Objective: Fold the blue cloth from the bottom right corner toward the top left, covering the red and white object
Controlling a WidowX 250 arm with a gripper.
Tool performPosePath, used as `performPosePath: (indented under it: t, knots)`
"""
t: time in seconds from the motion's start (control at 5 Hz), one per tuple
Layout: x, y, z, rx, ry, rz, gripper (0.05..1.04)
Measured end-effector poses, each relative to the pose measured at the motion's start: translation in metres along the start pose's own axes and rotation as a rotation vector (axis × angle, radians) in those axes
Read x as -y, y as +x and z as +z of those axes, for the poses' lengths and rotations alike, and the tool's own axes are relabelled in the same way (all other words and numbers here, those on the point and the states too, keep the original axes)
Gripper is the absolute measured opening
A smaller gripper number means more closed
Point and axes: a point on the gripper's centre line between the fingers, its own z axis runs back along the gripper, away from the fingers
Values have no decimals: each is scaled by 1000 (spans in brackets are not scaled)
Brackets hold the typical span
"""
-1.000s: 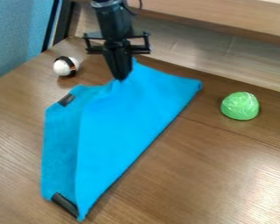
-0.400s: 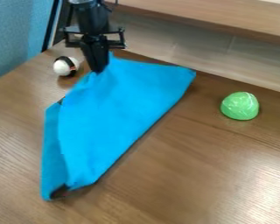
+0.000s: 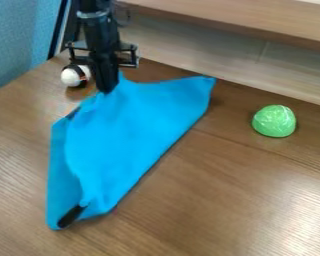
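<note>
Starting at the near end, around seven o'clock in the camera view: the lower tip of the blue cloth (image 3: pixel 130 135) lies on the wooden table (image 3: pixel 243 200), a black patch (image 3: pixel 71 216) showing beside the fold. Compared with a second ago, the near edge of the upper layer has pulled back toward the centre; the under layer's outer edge, toward eight and nine o'clock, has held its place. The cloth's far corner, toward one o'clock, has also slid a little toward twelve.

Centre to three o'clock: cloth body spread at centre, with soft creases; green dome-shaped object (image 3: pixel 274 121) at three, well apart from it, unmoved.

Between ten and eleven: gripper (image 3: pixel 106 91) points down, closed on a pinch of the cloth. It has shifted toward nine o'clock, then dipped slightly, and the upper layer has followed. Judgement: the grip appears secure, and the doubled part is being dragged across the layer beneath, so the fold's shape is changing while the base stays put.

Farther out, at ten: white ball (image 3: pixel 70 77) with a black band, just beside the gripper, unmoved. Beyond, toward one: wooden ledge (image 3: pixel 249 21).
</note>
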Motion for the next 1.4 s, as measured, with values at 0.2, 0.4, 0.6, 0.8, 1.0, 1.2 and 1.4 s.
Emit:
performPosePath:
  t: [0.2,0.4,0.6,0.8,1.0,1.2,1.4]
  knots:
    - [-5,-8,-22,-43,7,6,269]
    - [-7,-13,-30,-50,7,2,513]
    - [-10,-19,-42,-83,18,12,823]
    - [-9,-18,-41,-80,14,22,1011]
    - [-5,-19,-39,-78,-9,31,1007]
    - [1,-15,-15,-24,-38,29,1001]
    - [4,-13,-8,-16,-55,20,1001]
